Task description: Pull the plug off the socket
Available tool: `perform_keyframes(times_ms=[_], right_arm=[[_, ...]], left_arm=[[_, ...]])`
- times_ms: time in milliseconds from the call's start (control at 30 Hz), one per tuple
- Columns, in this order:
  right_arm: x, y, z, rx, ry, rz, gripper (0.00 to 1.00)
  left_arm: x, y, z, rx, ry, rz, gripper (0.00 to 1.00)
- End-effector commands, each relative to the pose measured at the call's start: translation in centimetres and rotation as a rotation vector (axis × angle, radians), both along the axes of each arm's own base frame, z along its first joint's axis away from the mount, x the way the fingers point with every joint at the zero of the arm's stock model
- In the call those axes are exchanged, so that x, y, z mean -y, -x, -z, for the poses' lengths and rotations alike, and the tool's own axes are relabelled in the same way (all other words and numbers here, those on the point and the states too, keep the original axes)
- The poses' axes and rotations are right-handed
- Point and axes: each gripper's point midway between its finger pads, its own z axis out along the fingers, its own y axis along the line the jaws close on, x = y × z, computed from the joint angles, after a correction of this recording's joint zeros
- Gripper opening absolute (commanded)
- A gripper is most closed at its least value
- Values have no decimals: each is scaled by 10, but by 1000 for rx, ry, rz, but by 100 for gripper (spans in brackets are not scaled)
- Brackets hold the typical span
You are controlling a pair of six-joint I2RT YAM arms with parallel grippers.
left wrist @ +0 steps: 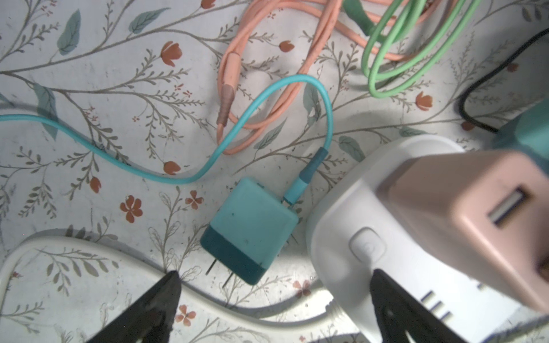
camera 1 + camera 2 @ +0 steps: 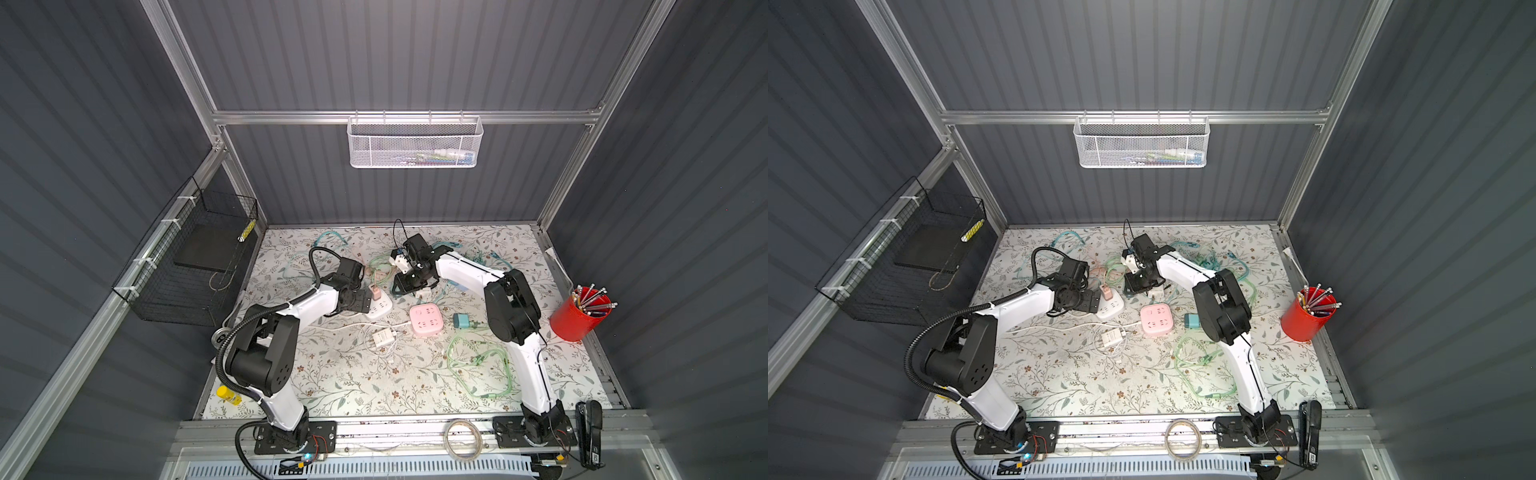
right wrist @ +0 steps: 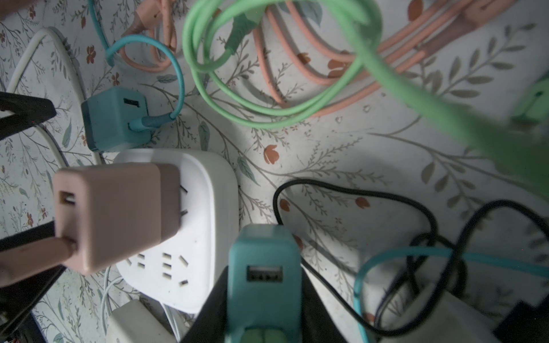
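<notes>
Pink plug [image 2: 375, 292] upright in the white socket [image 2: 381, 309], left of the table's middle, roughly halfway between near and far edges. Long axis straight up from the socket's top face: prongs down, USB port [image 1: 506, 208] pointing skyward, so pull-off line judged vertical. Just left of it in both top views, contact or none impossible to tell from above: left gripper [image 1: 274, 294], jaws spread wide and empty, hanging over a loose teal charger [image 1: 249, 231] flat on the floral table [image 1: 89, 89]. Plug outside the gap, beyond the jaw above the socket. Probably calls for a small shift right before any closing. Slightly farther off, right of the plug and a touch farther back: right gripper [image 3: 264, 300], clamped on a teal plug [image 3: 263, 258], hence not free. Better placed and empty: the left.
</notes>
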Motion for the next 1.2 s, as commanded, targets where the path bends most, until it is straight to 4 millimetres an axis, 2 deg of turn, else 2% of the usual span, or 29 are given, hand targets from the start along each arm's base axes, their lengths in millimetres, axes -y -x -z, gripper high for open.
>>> perform_keyframes(times_ms=[0,267,433,667,733,1033,1167], right_arm=[[1,-2,-7,-5,-1,5,41],[6,-9,-24,26,3,42,53],[14,-16,-31,73,42,75,66],[17,-23,-48,121,42,89,74],[20,-26,-53,140,50,100,81],[24,-28,-71,178,52,118,83],[22,-23,-71,151,35,111,72]], left_arm=[[-1,10,-4,-19,4,30,100],[3,6,-20,37,35,40,100],[6,4,-32,78,55,56,100],[11,3,-43,119,75,88,100],[12,3,-46,131,81,95,100],[19,4,-57,171,109,149,100],[21,3,-58,177,117,156,100]])
